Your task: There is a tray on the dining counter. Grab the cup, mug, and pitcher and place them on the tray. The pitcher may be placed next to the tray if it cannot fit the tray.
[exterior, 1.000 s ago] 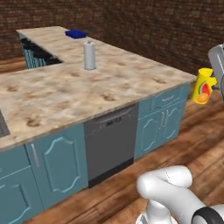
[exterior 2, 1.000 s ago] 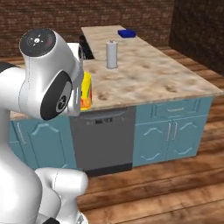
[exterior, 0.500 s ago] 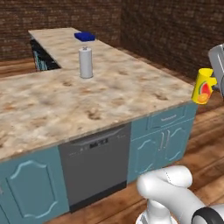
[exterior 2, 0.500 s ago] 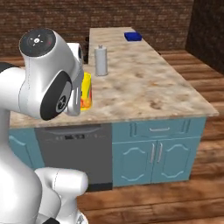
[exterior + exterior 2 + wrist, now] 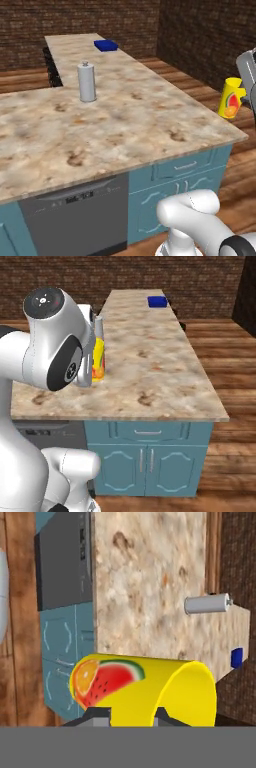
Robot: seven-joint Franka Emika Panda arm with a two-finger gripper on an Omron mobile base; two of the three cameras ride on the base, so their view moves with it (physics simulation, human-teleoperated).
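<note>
Yellow and tapered, the cup (image 5: 150, 692) bears a fruit picture of orange and watermelon, and the gripper (image 5: 131, 716) pinches it between its jaws, held in the air beside the marbled stone dining counter (image 5: 130, 120). A grey metal cylinder (image 5: 86, 82) stands upright on the stone. The flat blue tray (image 5: 106, 46) lies at the far end.
</note>
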